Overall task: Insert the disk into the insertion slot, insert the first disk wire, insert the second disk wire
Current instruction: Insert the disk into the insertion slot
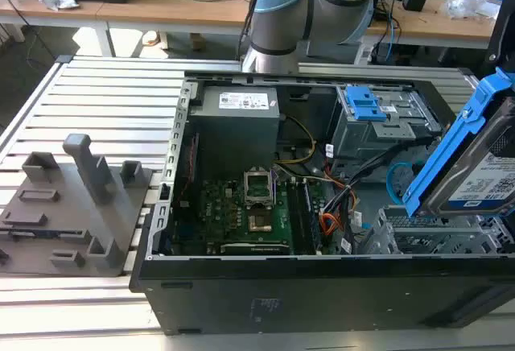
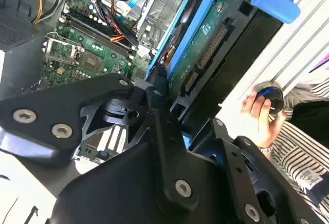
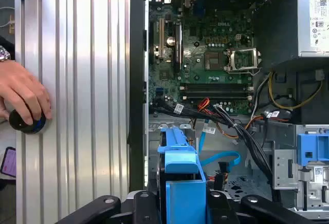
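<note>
The disk [image 1: 483, 175], a silver drive with a white label in a bright blue carrier, hangs tilted above the near corner of the open computer case at the exterior view's right. My gripper [image 3: 181, 206] is shut on the disk's blue carrier [image 3: 177, 160], with a black finger [image 2: 163, 131] pressed along the carrier's edge [image 2: 205, 39]. The insertion slot [image 1: 426, 237], a light grey perforated cage, sits just below the disk, apart from it. The first disk wire [image 1: 328, 224], a thin orange-red cable, lies loose beside the motherboard, to the left of the cage in the exterior view.
A darker bay with a blue latch [image 1: 368, 108] stands behind the cage, and a light blue cable [image 1: 394, 180] loops between them. A person's hand [image 3: 23, 95] rests on a black knob on the ribbed table beside the case. A grey fixture [image 1: 76, 206] sits on the exterior view's left.
</note>
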